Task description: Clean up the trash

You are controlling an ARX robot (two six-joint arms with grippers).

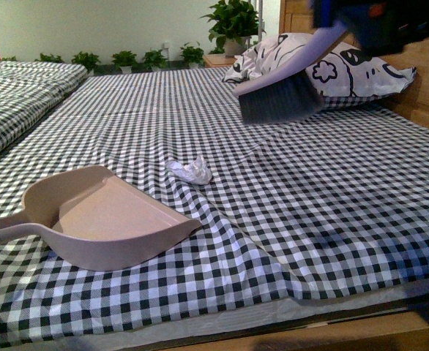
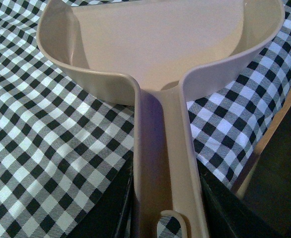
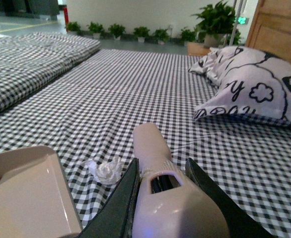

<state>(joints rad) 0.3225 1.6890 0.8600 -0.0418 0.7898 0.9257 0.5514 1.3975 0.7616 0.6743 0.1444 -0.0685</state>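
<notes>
The trash (image 1: 190, 170) is a small crumpled white wad on the checked bedsheet, just beyond the mouth of the beige dustpan (image 1: 101, 217). It also shows in the right wrist view (image 3: 105, 169). My left gripper (image 2: 166, 198) is shut on the dustpan's handle (image 2: 163, 163); the pan (image 2: 160, 44) rests on the sheet. My right gripper (image 3: 160, 186) is shut on the brush handle (image 3: 153, 148). The brush (image 1: 280, 99) with grey bristles hangs in the air well beyond and to the right of the trash, in front of the pillow.
A black-and-white patterned pillow (image 1: 331, 69) lies at the far right by a wooden headboard (image 1: 427, 80). A second checked bed (image 1: 17, 95) is at left. Potted plants (image 1: 233, 22) line the far wall. The bed's front edge (image 1: 273, 322) is near.
</notes>
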